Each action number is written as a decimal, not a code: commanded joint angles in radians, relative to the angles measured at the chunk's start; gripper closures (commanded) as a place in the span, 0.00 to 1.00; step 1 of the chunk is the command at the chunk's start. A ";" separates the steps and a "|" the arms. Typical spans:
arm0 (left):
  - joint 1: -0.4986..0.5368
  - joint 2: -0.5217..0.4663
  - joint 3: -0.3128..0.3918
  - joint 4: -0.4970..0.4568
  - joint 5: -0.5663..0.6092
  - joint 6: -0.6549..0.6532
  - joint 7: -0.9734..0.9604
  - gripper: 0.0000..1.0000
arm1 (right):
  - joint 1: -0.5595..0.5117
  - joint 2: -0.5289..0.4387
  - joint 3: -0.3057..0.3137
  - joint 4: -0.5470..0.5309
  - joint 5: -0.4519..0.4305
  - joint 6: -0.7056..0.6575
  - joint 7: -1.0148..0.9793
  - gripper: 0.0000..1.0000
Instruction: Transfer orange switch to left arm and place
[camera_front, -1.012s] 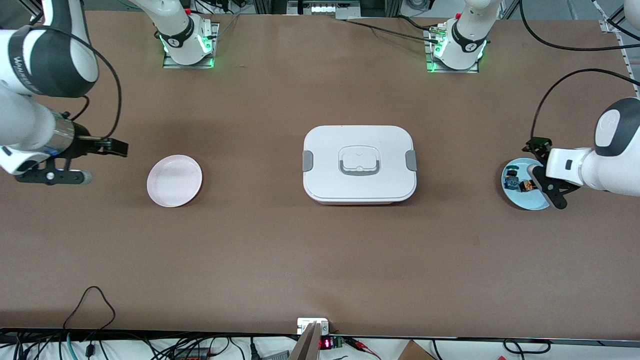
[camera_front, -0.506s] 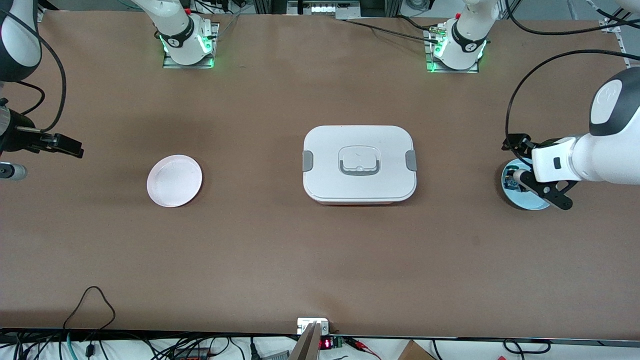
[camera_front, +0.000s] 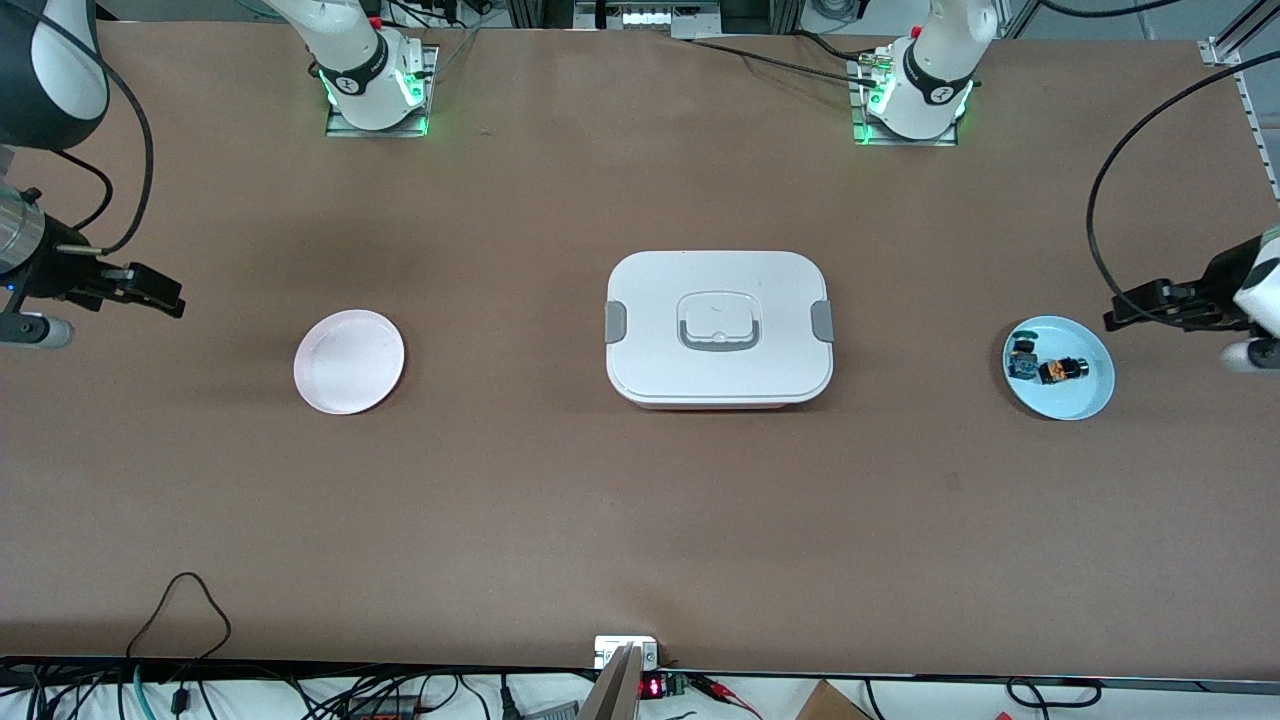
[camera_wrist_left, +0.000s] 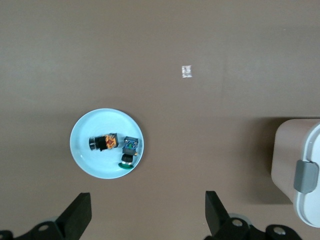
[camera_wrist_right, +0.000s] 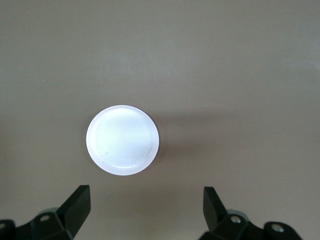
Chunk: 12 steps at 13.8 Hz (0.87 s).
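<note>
The orange switch (camera_front: 1060, 371) lies on the blue plate (camera_front: 1085, 396) at the left arm's end of the table, beside a blue switch with a green cap (camera_front: 1022, 360). In the left wrist view the orange switch (camera_wrist_left: 105, 142) lies on the plate (camera_wrist_left: 100, 124). My left gripper (camera_front: 1135, 310) (camera_wrist_left: 148, 210) is open and empty, up in the air beside the plate. The white box (camera_front: 718, 328) stands mid-table and its corner shows in the left wrist view (camera_wrist_left: 300, 170). My right gripper (camera_front: 150, 290) (camera_wrist_right: 146, 202) is open and empty, high beside the pink plate (camera_front: 349, 361) (camera_wrist_right: 122, 139).
The pink plate holds nothing. A small white scrap (camera_wrist_left: 186, 71) lies on the brown table near the blue plate. Cables run along the table's edge nearest the front camera.
My left gripper has drawn back from over the blue plate toward its table end, uncovering both switches. My right gripper first swung toward its table end, then shifted back slightly.
</note>
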 joint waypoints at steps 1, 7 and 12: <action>-0.123 -0.148 0.095 -0.157 -0.002 0.047 -0.030 0.00 | -0.006 -0.031 0.006 -0.022 0.005 -0.011 -0.025 0.00; -0.127 -0.054 0.092 -0.021 -0.002 -0.077 -0.031 0.00 | -0.007 -0.024 0.004 0.010 0.004 -0.012 -0.031 0.00; -0.120 -0.050 0.092 -0.016 -0.002 -0.090 -0.030 0.00 | -0.007 -0.023 0.004 0.041 0.005 -0.077 -0.093 0.00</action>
